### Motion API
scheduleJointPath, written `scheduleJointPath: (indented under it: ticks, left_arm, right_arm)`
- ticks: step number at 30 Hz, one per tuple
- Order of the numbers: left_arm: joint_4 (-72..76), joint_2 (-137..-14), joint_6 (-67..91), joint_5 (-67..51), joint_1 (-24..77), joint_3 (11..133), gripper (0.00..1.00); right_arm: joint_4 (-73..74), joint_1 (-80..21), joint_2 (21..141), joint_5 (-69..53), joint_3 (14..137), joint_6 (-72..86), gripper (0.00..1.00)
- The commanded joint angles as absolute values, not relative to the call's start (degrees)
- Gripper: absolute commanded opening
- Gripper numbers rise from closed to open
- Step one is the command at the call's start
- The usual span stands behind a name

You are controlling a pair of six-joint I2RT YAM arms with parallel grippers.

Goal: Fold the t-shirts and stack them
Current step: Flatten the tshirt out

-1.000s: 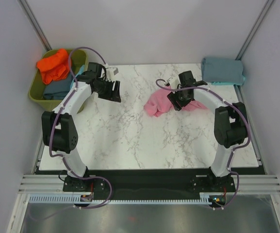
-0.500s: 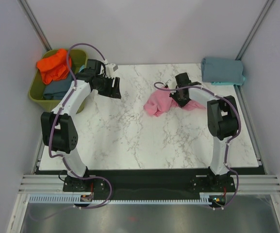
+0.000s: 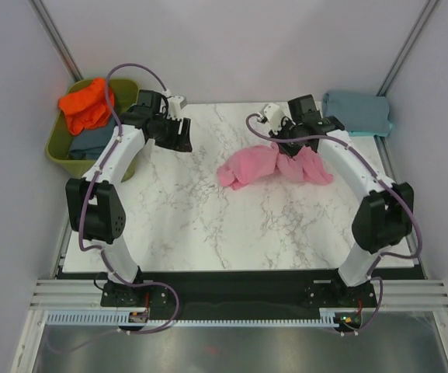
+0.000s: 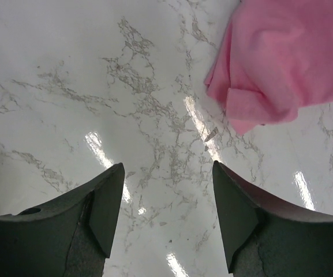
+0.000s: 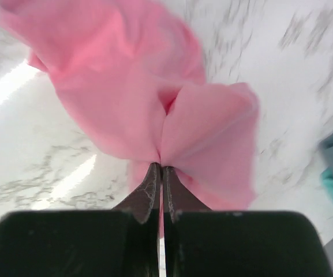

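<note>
The pink t-shirt (image 3: 248,166) lies bunched on the marble table, part of it lifted and stretched. My right gripper (image 5: 161,167) is shut on a pinch of the pink t-shirt (image 5: 126,98), which hangs from its fingertips; in the top view that gripper (image 3: 286,145) sits at the shirt's far edge. My left gripper (image 4: 167,190) stands open over bare marble, with the pink t-shirt (image 4: 281,63) ahead to its right; in the top view this gripper (image 3: 178,136) is at the table's far left. A folded grey-blue t-shirt (image 3: 355,113) rests at the far right corner.
An olive-green tub (image 3: 60,148) stands on the table's far left corner with an orange t-shirt (image 3: 85,105) and a slate-blue one (image 3: 93,141) in it. A turquoise edge (image 3: 388,127) shows under the folded shirt. White walls close in on three sides.
My right gripper has shut on the pink t-shirt and pulled it up and back, spreading it wider. The left gripper has drifted slightly towards the far edge, still open.
</note>
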State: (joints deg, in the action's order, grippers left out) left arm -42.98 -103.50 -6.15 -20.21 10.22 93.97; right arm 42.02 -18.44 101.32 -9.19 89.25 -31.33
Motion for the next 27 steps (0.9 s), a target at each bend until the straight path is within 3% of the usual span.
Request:
scheduleJointPath:
  ticks: [1,5,6,7,9,12,15,21,27]
  left_arm:
    - [-41.05,-103.71,-8.17,-18.29,9.49,96.94,0.7]
    - [-40.96,-105.47,-7.65,-17.93,9.14,99.75,0.7]
    - [-40.78,-105.82,-7.56,-18.28,9.14,100.1,0.7]
    - [-40.87,-105.99,-7.38,-18.63,9.14,100.37,0.7]
    - [-40.87,-106.43,-6.94,-19.25,9.14,100.55,0.7]
    - [-40.87,-106.17,-6.15,-20.3,9.14,99.85,0.7]
    - [-42.35,-105.21,-5.71,-23.62,9.14,98.88,0.71]
    - [-50.26,-100.2,-14.21,-33.3,10.89,93.96,0.67]
    - [-55.11,-98.09,-22.93,-22.96,20.2,85.97,0.57]
  right_arm:
    - [48.07,-21.79,91.15,-20.64,97.63,-34.63,0.0]
    - [47.9,-21.45,90.17,-20.48,103.26,-30.51,0.0]
    - [47.81,-20.84,90.87,-20.3,103.79,-29.8,0.04]
    - [47.64,-20.13,91.92,-19.0,103.89,-28.05,0.12]
    - [47.38,-17.85,95.7,-16.54,103.01,-26.54,0.38]
    - [43.43,-14.68,99.83,-7.76,98.19,-21.64,0.6]
    - [41.93,-12.92,101.78,-1.5,97.03,-17.23,0.61]
    - [38.94,-12.83,93.79,-10.97,89.49,-17.49,0.61]
    - [38.67,-12.83,94.92,-10.99,86.04,-15.47,0.61]
